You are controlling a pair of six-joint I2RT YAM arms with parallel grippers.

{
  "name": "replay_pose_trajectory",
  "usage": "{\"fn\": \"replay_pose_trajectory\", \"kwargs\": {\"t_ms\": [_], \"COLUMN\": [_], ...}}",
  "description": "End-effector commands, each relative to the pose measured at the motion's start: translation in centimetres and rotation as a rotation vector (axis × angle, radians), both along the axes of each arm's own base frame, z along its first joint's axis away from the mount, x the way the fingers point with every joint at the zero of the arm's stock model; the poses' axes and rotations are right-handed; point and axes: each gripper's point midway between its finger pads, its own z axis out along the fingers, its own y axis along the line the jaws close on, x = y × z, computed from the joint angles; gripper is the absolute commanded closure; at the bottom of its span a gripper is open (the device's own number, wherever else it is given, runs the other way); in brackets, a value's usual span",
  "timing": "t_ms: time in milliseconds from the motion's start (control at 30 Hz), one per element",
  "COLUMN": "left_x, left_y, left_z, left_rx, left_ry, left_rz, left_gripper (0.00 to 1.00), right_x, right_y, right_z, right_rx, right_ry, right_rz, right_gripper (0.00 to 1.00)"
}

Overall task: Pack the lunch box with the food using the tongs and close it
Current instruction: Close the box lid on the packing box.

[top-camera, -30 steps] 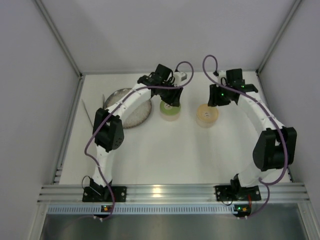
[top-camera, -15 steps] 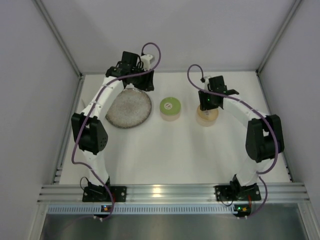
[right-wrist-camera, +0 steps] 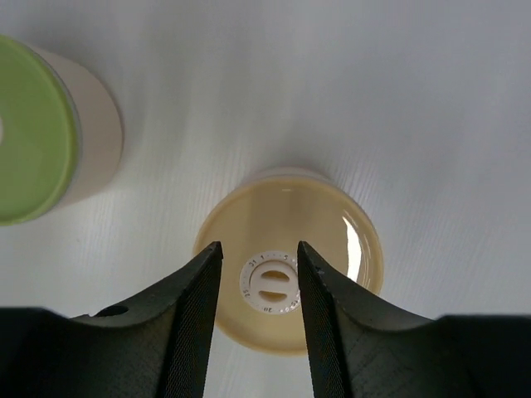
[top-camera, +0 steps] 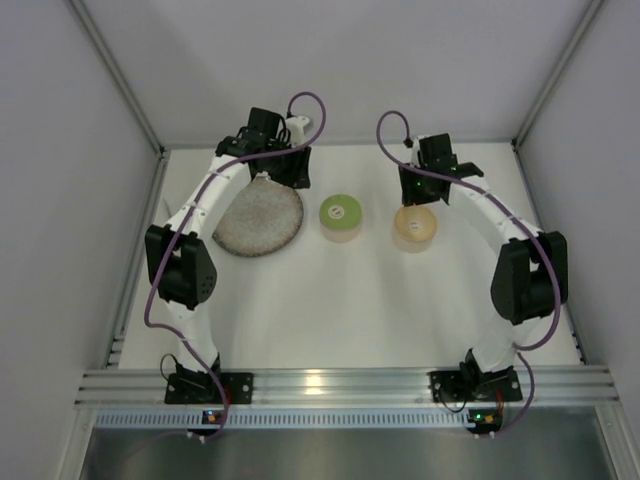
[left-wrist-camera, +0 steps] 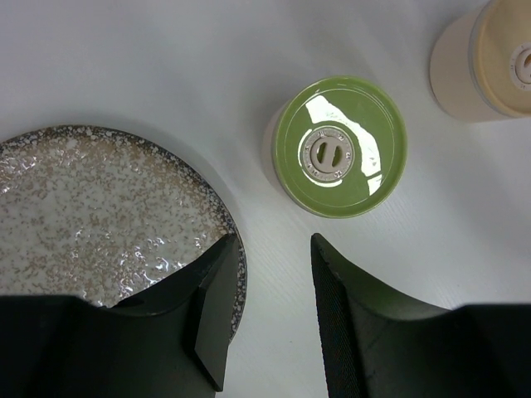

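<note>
Left gripper point(top-camera: 284, 178), top view: hung over the far rim of the speckled grey plate point(top-camera: 250, 225), to the left of the green-lidded tin point(top-camera: 341, 215); its jaw spacing could not be read from this height. Right gripper point(top-camera: 420, 195), same view: hung over the far edge of the tan-lidded tin point(top-camera: 414, 232), which stood to the right of the green-lidded tin and apart from it. Both tins stood upright on the white table point(top-camera: 330, 300) with their lids on. The plate lay just left of the green-lidded tin and did not touch it.

Left wrist view: the two black fingers point(left-wrist-camera: 211, 319) stood apart, with only plate rim and bare table between them. The green-lidded tin sat beyond the fingertips, slightly to the right, its white centre showing. The tan-lidded tin was cut off by the upper right corner, well past the green-lidded tin.

Right wrist view: the fingers point(right-wrist-camera: 191, 319) were parted and gripped nothing. They framed the white centre of the tan lid below. Whether they touched that lid could not be told. The green-lidded tin stood at the left edge, apart from the tan one.
</note>
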Motion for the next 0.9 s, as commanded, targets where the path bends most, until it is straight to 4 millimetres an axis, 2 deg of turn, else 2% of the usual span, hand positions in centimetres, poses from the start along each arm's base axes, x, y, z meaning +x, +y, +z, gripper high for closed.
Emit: {"fn": "replay_pose_trajectory", "kwargs": {"t_ms": [0,67,167,200,300,400,467,567,600,667,700,733,800,833,867], "left_x": [-0.3,-0.3,-0.4,-0.4,-0.5,-0.7,-0.8,-0.8,-0.9,-1.0,-1.1,-1.2,-1.8,-1.7,-2.4], "left_y": [0.0,0.0,0.0,0.0,-0.2,-0.3,-0.4,-0.3,-0.3,-0.5,-0.7,-1.0,-2.6,-3.2,-4.9], "left_z": [2.4,2.5,2.4,2.4,2.5,2.4,2.6,2.7,2.7,2.8,2.8,2.9,3.7,3.5,3.5], "left_rx": [-0.020,-0.022,-0.022,-0.024,-0.033,-0.040,-0.040,-0.034,-0.034,-0.030,-0.025,-0.024,-0.016,0.003,0.016], "left_ry": [-0.051,-0.053,-0.050,-0.049,-0.047,-0.038,-0.040,-0.047,-0.048,-0.047,-0.051,-0.053,-0.075,-0.080,-0.097], "left_rz": [-0.007,-0.006,-0.009,-0.011,-0.016,-0.021,-0.024,-0.029,-0.031,-0.038,-0.043,-0.050,-0.096,-0.106,-0.153], "left_gripper": [0.54,0.54,0.54,0.54,0.54,0.54,0.54,0.54,0.54,0.54,0.54,0.54,0.54,0.54,0.54], "right_x": [0.3,-0.1,-1.0,-1.7,-2.8,-4.4,-4.6,-3.8,-2.6,-1.7,-0.7,-0.3,0.7,1.2,1.2], "right_y": [0.3,-0.3,-1.2,-2.0,-2.8,-2.8,-2.3,-2.0,-1.9,-1.9,-2.0,-2.2,-2.8,-4.4,-4.6], "right_z": [6.4,6.2,3.2,1.2,-2.6,-6.6,-7.0,-5.0,-2.9,-0.6,1.9,3.1,6.1,6.8,7.3], "right_rx": [0.027,0.017,0.006,0.004,-0.008,-0.026,0.003,0.018,0.029,0.031,0.043,0.056,0.110,0.163,0.229], "right_ry": [-0.118,-0.111,-0.051,0.001,0.080,0.194,0.208,0.162,0.111,0.069,0.023,0.003,-0.059,-0.066,-0.065], "right_rz": [-0.008,-0.040,-0.086,-0.108,-0.140,-0.126,-0.114,-0.115,-0.116,-0.112,-0.120,-0.135,-0.158,-0.226,-0.229], "right_gripper": [0.58,0.58,0.58,0.59,0.61,0.62,0.63,0.62,0.62,0.61,0.60,0.60,0.57,0.57,0.57]}}
